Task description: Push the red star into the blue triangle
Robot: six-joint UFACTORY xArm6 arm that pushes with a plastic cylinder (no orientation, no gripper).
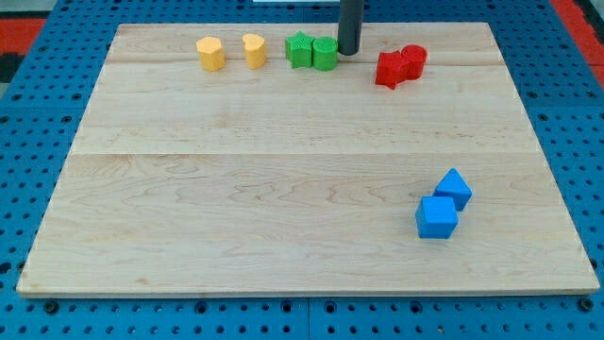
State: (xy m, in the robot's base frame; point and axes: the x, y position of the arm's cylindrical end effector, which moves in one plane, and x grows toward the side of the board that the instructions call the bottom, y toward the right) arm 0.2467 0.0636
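Note:
The red star [390, 70] lies near the view's top right, touching a red round block [413, 59] on its right. Two blue blocks sit at the view's lower right: a blue cube [436, 217] and, touching it above right, a second blue block [454, 189], the triangle. My tip [348, 53] is at the view's top centre, just right of a green round block [325, 53] and about 30 pixels left of the red star, apart from it.
A green star [300, 50] touches the green round block on its left. Two yellow blocks [210, 54] [254, 49] sit at the top left. The wooden board [283, 189] rests on a blue pegboard surface.

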